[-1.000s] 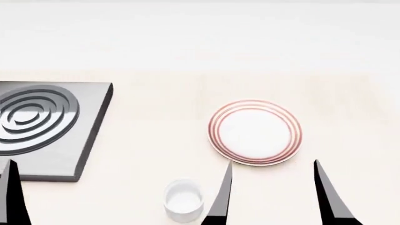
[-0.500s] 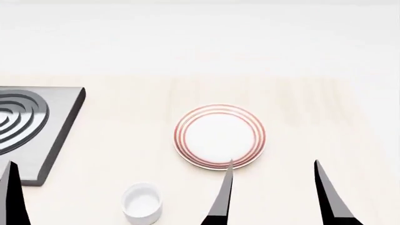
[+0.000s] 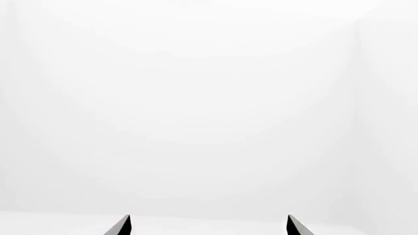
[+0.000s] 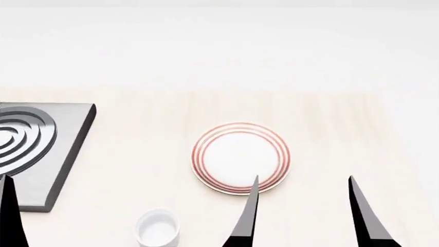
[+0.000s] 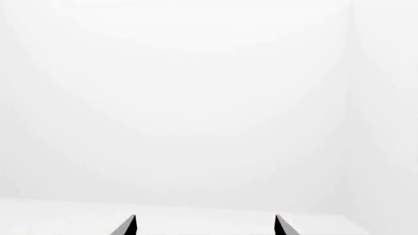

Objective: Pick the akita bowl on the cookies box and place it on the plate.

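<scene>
The plate (image 4: 241, 158), white with thin red rings, lies on the pale wooden table (image 4: 151, 128) in the middle of the head view. The akita bowl and the cookies box are out of view. My right gripper (image 4: 303, 177) is open at the near edge, its left fingertip (image 4: 254, 181) overlapping the plate's near rim in the picture. Only one finger of the left gripper (image 4: 8, 206) shows there, at the far left. In the wrist views the left gripper (image 3: 209, 216) and the right gripper (image 5: 205, 216) stand open with nothing between them, before blank white.
A grey stove slab (image 4: 65, 149) with dark concentric burner rings (image 4: 17, 136) lies at the left. Close to my side, left of the plate, a small plain white cup (image 4: 157, 227) stands. A white wall rises behind the table.
The head view has swung: plate, cup and stove slid left in the picture, then a little down. Both grippers keep their places in the picture and stay open.
</scene>
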Available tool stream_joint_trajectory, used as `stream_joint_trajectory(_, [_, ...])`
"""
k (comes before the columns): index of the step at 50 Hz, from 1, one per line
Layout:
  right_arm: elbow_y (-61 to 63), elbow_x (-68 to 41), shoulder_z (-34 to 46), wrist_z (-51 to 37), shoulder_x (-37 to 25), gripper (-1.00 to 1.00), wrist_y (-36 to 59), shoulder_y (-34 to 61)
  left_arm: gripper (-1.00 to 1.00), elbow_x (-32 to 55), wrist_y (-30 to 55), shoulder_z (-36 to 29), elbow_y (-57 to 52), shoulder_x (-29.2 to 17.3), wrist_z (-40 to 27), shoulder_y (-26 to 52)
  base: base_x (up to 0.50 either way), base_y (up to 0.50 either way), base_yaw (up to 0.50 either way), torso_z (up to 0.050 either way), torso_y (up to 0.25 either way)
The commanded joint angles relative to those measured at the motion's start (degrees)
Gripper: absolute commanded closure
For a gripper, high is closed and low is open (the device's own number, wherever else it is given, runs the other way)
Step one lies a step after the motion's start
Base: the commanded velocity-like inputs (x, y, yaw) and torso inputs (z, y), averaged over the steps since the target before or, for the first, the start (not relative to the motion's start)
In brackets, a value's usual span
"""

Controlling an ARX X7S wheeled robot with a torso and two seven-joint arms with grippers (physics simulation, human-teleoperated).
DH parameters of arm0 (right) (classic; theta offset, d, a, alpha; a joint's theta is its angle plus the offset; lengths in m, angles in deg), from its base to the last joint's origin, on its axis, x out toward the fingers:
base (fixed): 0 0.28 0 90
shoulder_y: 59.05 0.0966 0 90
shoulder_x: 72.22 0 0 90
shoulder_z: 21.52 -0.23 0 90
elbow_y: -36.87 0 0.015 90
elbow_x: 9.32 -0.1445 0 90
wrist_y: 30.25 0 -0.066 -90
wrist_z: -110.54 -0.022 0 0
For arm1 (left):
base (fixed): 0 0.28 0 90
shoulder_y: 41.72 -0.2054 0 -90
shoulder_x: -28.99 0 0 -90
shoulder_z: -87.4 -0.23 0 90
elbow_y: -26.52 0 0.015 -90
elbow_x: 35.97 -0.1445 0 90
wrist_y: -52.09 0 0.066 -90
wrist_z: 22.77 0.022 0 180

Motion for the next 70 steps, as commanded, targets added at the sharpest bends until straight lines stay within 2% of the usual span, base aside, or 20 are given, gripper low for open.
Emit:
stream_joint_trajectory(1, [0.4,-0.3,0.3,-0.6,-0.4,-1.00,0.6,0.2,-1.00,0.0,-0.2,-0.8,-0.1,-0.6,-0.7,0.4,0.00,0.00,0.00,0.050,0.000])
stream_joint_trajectory(7, [0.4,-0.5,0.6,-0.9,-0.7,-1.00,0.7,0.3,-1.00,-1.1,1.7,-2.5,-0.9,-1.4,-1.7,1.6,0.00,0.00,0.00,0.050,-0.025])
stream_joint_trajectory(11, [0.2,-0.6,0.8,-1.1,-0.9,-1.00,0.7,0.5,-1.00,-2.6,2.8,-5.8,-1.2,-3.0,-3.8,3.9,0.00,0.00,0.00,0.048,-0.140])
stream_joint_trajectory(25, [0.5,-1.3,1.1,-1.9,-1.6,-1.00,1.2,0.8,-1.00,-1.6,0.1,-11.9,-1.0,-6.9,-8.4,8.6,0.00,0.00,0.00,0.044,-0.171])
stream_joint_trajectory(64, [1.6,-4.1,1.9,-4.5,-3.7,-1.00,4.0,2.1,-1.00,-0.8,-4.6,-16.4,0.7,-8.7,-9.6,10.5,0.00,0.00,0.00,0.044,-0.171])
stream_joint_trajectory(70, [1.7,-7.3,1.9,-4.2,-3.5,-1.00,5.9,2.9,-1.00,1.2,-6.2,-16.5,2.6,-8.2,-8.9,10.2,0.00,0.00,0.00,0.005,-0.008])
